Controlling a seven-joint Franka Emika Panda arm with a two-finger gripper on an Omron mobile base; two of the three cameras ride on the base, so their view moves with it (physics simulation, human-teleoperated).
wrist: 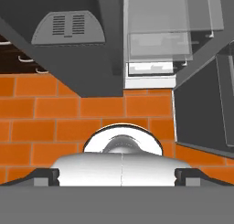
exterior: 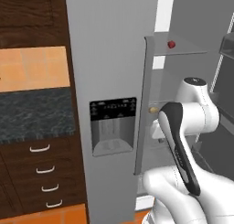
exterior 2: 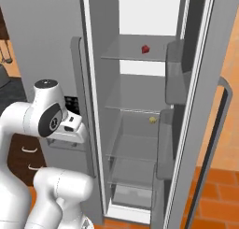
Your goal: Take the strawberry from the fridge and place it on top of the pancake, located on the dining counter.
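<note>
The light-grey fridge [exterior: 109, 58] stands with its left door shut and its right door [exterior 2: 207, 111] swung open. The tiny dark-red strawberry [exterior: 171, 44] [exterior 2: 145, 49] lies on the upper glass shelf [exterior 2: 126, 53]. My folded arm holds the hand [exterior 2: 72, 127] low in front of the shut door, well below and left of the strawberry. The hand points down at the floor. My gripper [wrist: 117, 178] is open, its fingertips [wrist: 45, 176] far apart with nothing between them. The dining counter and the pancake are out of view.
A small yellowish-tan lump [exterior 2: 151, 120] sits on a lower shelf. The black-panelled water dispenser [exterior: 113, 125] is on the shut door. Dark wood drawers [exterior: 45, 173] under a black-topped counter [exterior: 36, 113] stand to the left. Door bins [exterior 2: 173, 78] line the open door. The floor is orange tile [wrist: 45, 109].
</note>
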